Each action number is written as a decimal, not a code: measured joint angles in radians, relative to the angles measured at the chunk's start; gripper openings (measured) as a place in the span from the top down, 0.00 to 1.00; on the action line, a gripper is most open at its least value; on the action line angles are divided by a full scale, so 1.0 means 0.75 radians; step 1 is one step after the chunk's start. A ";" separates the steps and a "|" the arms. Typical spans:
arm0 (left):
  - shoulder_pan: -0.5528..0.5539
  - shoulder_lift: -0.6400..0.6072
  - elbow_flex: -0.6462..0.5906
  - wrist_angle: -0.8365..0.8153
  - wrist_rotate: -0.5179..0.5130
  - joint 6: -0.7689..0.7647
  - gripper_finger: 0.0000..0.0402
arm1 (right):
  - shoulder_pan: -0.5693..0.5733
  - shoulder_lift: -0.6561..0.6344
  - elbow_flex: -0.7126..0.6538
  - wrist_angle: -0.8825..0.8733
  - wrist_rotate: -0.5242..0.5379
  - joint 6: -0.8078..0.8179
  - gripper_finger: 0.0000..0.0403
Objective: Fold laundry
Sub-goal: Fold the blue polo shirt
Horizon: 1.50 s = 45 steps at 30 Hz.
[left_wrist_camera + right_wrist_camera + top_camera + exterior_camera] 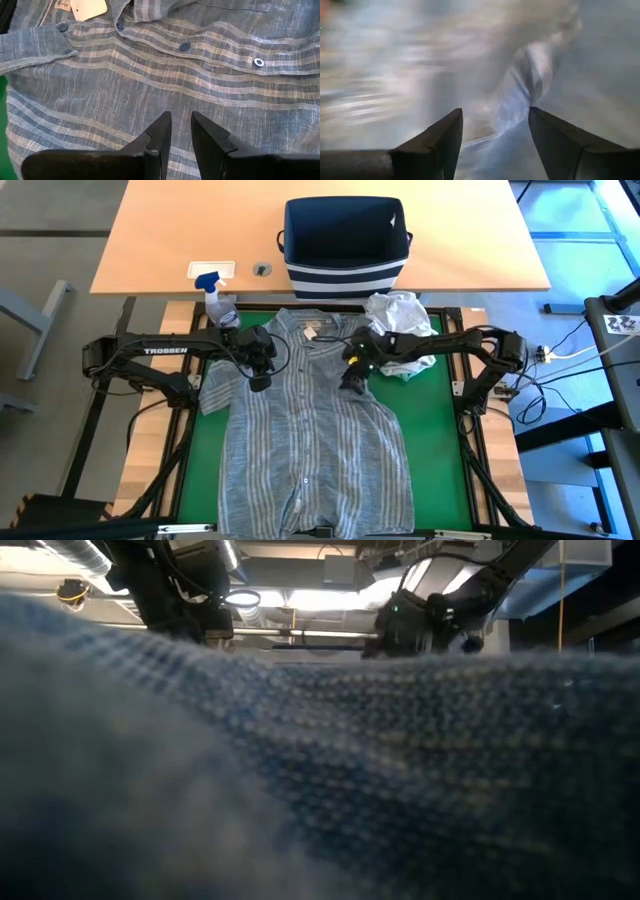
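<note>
- Presently, the grey-blue striped button-up shirt (318, 430) lies spread flat, front up, on the green mat (445, 450). Its collar points toward the navy-and-white striped basket (346, 248) and its hem reaches the near edge of the table.
- The right sleeve is folded in over the body; the left short sleeve lies out to the side and the body is at full length. In my judgement the folding of this garment has begun.
- A white t-shirt (400, 313) lies crumpled at the mat's far right corner, beside the basket, and is unfolded. No mint-teal garment can be made out.
- The left gripper (180, 131) sits over the shirt's left shoulder area. Its fingers are nearly together with a narrow gap, and nothing shows between them.
- The right gripper (495, 131) sits over the shirt's right shoulder, near the collar. Its fingers are spread apart over a raised ridge of cloth. Whether they grasp that ridge cannot be told.
- The low view is almost wholly filled by shirt fabric close to the lens.
- A spray bottle (216, 297) stands at the mat's far left corner, clear of the work.
- Remaining, as judged: finish folding the sleeves and body of the striped shirt, then deal with the white t-shirt.
</note>
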 joint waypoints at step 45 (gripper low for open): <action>0.346 0.182 0.192 -0.872 -0.178 -0.626 0.57 | -0.013 -0.253 0.000 -0.361 0.082 -0.265 0.44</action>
